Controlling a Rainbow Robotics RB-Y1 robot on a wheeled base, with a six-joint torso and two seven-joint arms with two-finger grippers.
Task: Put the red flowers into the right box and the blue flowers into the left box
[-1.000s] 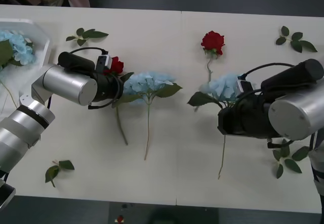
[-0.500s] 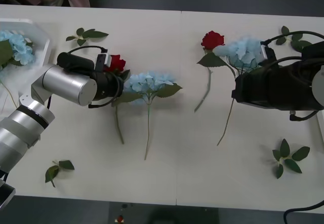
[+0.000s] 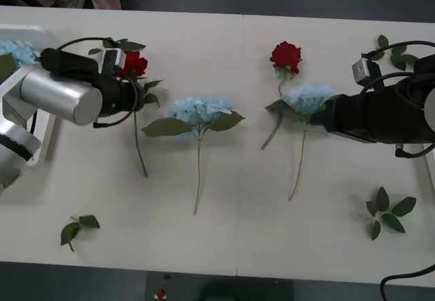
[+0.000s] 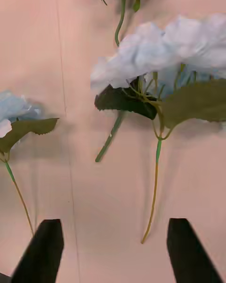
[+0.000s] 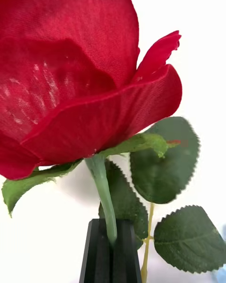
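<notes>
Evidently the left gripper [image 5: 111,245], jaws clamped on a red rose [image 5: 70,70] stem, needed a firm hold toward the left box, while the right gripper [image 4: 113,250] hung with jaws apart.

- The front view looks down from above the arms onto the wide white table [image 3: 231,240].
- The right wrist view faces the tabletop nearer, sharing the fluffy pale-blue hydrangea [image 4: 160,52] [image 3: 309,99].
- The left wrist view sits closest, against the deep-red fabric rose [image 5: 70,70] [image 3: 134,63].
</notes>
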